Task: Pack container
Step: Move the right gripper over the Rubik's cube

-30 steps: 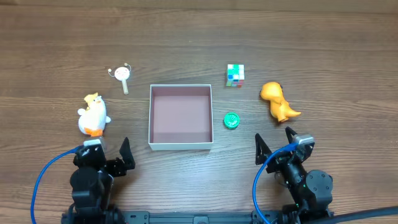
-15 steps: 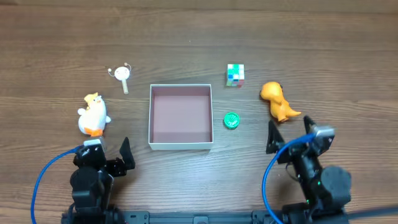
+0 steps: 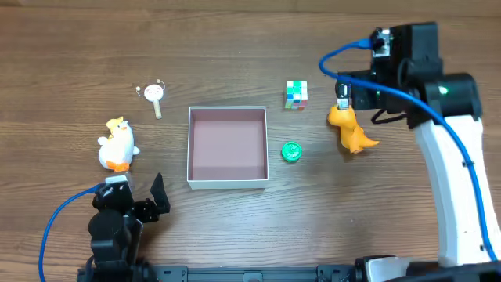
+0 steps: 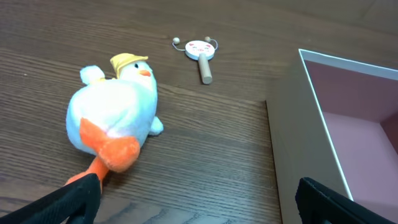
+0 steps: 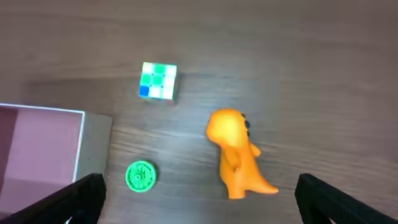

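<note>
**Both arms open, all toys lying outside the box**

I see the box [image 3: 228, 184] sitting square on the wooden table [image 3: 235, 47], open side up, white walls and a dull pink floor. Every toy lies outside it. Left of the box in the overhead view rests a plush duck [image 3: 117, 146], white with orange feet. A small rattle drum [image 3: 153, 94] lies beyond the duck, off the box's far left corner. On the box's right side, a green disc [image 3: 291, 151] sits just beside the wall. A colored cube puzzle [image 3: 296, 94] sits off the far right corner, and an orange dinosaur [image 3: 352, 131] lies further right, on its side.

My left gripper [image 3: 131, 194] stays low off the box's near left corner, jaws spread wide and holding nothing (the duck is on the left in its wrist view). My right gripper [image 3: 366, 95] hangs over the dinosaur, well right of the box, jaws likewise released and empty.
</note>
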`<state>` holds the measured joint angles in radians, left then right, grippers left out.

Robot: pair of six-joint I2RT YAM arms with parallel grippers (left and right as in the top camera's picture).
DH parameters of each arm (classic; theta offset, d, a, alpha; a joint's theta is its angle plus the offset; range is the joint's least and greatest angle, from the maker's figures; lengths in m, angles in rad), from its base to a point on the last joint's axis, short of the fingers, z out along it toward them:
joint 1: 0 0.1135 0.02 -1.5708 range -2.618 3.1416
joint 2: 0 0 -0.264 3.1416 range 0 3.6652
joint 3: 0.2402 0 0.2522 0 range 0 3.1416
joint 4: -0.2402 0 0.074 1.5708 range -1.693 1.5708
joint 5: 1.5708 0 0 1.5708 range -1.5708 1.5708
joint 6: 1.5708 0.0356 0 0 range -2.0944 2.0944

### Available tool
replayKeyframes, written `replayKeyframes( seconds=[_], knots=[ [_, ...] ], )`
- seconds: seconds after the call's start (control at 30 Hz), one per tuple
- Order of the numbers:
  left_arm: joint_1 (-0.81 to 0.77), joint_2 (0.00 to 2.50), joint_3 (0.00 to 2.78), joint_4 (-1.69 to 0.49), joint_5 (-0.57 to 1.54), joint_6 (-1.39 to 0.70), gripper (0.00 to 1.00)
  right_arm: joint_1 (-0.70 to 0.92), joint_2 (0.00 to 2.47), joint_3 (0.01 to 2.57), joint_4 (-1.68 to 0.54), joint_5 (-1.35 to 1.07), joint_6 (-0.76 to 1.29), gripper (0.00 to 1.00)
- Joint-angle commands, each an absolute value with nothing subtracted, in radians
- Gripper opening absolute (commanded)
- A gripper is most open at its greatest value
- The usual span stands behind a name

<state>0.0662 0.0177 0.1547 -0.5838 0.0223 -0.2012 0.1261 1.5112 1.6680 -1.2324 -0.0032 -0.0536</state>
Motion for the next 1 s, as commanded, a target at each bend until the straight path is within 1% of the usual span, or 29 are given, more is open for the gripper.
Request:
replayKeyframes(
  seconds=[0.0, 0.07, 0.17, 0.27, 0.3, 0.37, 0.4, 0.43, 0.47, 0.63, 0.77, 0.97],
  knots=[
    [0.073, 0.015, 0.151, -0.582, 0.019, -0.179, 1.0, 0.128, 1.51, 1.713, -1.232, -0.056, -0.06, 1.0],
    [0.073, 0.015, 0.151, -0.582, 0.019, -0.179, 1.0, 0.128, 1.514, 1.713, -1.208, -0.11, -0.037, 1.0],
    [0.073, 0.015, 0.151, -0.582, 0.019, -0.179, 1.0, 0.13, 1.569, 1.713, -1.131, -0.114, -0.019, 1.0],
    [0.073, 0.015, 0.151, -0.582, 0.019, -0.179, 1.0, 0.13, 1.614, 1.713, -1.143, -0.145, -0.019, 1.0],
    [0.073, 0.015, 0.151, -0.582, 0.019, -0.179, 1.0, 0.13, 1.621, 1.713, -1.184, -0.178, -0.019, 1.0],
    [0.073, 0.015, 0.151, -0.582, 0.019, -0.179, 1.0, 0.13, 1.624, 1.709, -1.199, -0.163, -0.019, 1.0],
    [0.073, 0.015, 0.151, -0.582, 0.019, -0.179, 1.0, 0.13, 1.627, 1.709, -1.179, -0.162, -0.003, 1.0],
    [0.073, 0.017, 0.151, -0.582, 0.019, -0.179, 1.0, 0.13, 1.632, 1.709, -1.14, -0.159, 0.058, 1.0],
    [0.073, 0.02, 0.151, -0.582, 0.019, -0.179, 1.0, 0.139, 1.64, 1.709, -1.124, -0.156, 0.06, 1.0],
    [0.073, 0.022, 0.151, -0.582, 0.019, -0.179, 1.0, 0.208, 1.768, 1.709, -1.19, 0.027, 0.087, 1.0],
    [0.073, 0.022, 0.151, -0.582, 0.019, -0.179, 1.0, 0.224, 1.841, 1.709, -1.21, 0.035, 0.087, 1.0],
    [0.073, 0.022, 0.151, -0.582, 0.019, -0.179, 1.0, 0.224, 1.851, 1.709, -1.113, 0.026, 0.086, 1.0]
  ],
)
